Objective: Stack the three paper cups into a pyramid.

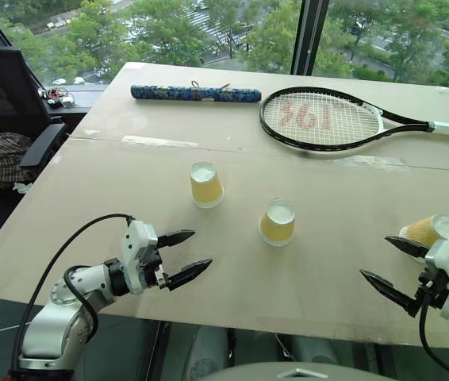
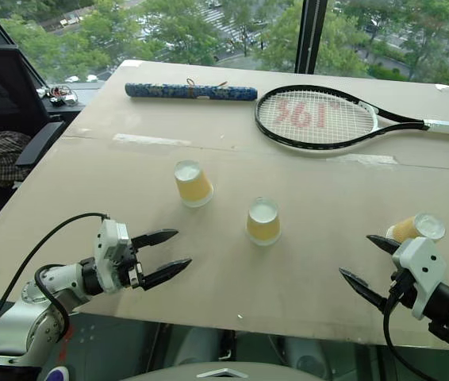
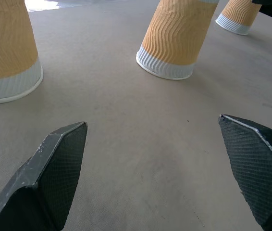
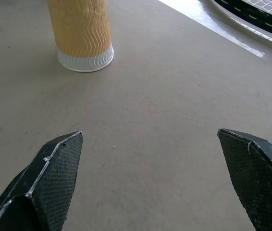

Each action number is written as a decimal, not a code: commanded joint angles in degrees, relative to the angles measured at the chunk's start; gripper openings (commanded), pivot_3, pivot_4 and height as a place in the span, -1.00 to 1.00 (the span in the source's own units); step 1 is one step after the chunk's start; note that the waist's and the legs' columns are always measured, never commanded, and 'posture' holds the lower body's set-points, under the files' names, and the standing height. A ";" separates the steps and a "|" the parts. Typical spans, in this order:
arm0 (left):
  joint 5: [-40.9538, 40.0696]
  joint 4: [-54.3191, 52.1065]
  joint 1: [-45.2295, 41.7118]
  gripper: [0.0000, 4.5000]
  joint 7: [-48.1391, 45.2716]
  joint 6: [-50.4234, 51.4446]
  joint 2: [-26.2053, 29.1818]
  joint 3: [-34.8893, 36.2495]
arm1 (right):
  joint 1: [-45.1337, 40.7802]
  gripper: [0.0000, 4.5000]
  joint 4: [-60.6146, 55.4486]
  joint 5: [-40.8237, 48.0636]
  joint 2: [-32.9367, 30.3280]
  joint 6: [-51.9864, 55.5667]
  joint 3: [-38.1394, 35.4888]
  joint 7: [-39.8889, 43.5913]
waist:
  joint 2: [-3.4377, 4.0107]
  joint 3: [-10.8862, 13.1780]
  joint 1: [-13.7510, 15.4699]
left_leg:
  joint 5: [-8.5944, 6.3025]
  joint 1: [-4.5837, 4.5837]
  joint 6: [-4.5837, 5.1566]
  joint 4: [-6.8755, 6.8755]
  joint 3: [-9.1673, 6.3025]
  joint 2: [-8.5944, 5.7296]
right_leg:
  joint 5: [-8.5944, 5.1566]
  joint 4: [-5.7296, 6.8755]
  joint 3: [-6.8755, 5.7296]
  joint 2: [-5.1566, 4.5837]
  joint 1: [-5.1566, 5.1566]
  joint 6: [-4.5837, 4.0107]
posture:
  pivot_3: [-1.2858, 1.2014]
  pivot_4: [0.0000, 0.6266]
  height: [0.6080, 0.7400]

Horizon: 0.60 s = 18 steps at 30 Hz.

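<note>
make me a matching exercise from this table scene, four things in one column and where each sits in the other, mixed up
Things:
1. tennis racket
2. blue patterned roll
3. left gripper
4. right-hand paper cup

Places:
a. far left part of the table
b. just beyond the right gripper
c. far right part of the table
d. near edge, open, nothing in it

Pairs: 1-c, 2-a, 3-d, 4-b

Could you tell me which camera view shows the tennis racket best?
The left eye view: the tennis racket lies whole at the table's far side, as in the right eye view. The right wrist view catches just its frame edge.
</note>
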 commanded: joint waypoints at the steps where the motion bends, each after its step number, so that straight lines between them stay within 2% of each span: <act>1: -1.28 -0.60 -0.96 1.00 -0.06 -0.33 -0.40 1.07 | -1.02 0.97 1.04 -0.59 1.91 -2.55 -0.45 -1.45 | -0.01 0.00 0.05 | 0.00 0.00 0.00 0.00 0.00 0.00 | 0.00 0.00 0.00 0.00 0.00 0.00 | 0.03 -0.52 1.00; 7: -3.60 -2.81 -4.04 1.00 1.31 1.91 -2.40 0.26 | -5.02 0.97 2.22 -2.52 3.88 -4.01 3.91 -3.98 | 0.00 0.00 0.14 | 0.01 0.00 0.01 -0.03 0.03 -0.06 | 0.01 -0.08 -0.05 0.04 0.02 0.01 | 0.03 -0.52 1.00; 18: -3.84 -5.60 -6.10 1.00 2.69 2.75 -3.83 -0.98 | -11.86 0.97 -0.16 -1.91 3.31 -1.55 8.50 -6.08 | 0.00 0.00 0.11 | 0.01 0.01 0.01 -0.03 0.04 -0.08 | 0.02 -0.04 -0.03 0.23 0.02 0.01 | 0.03 -0.52 1.00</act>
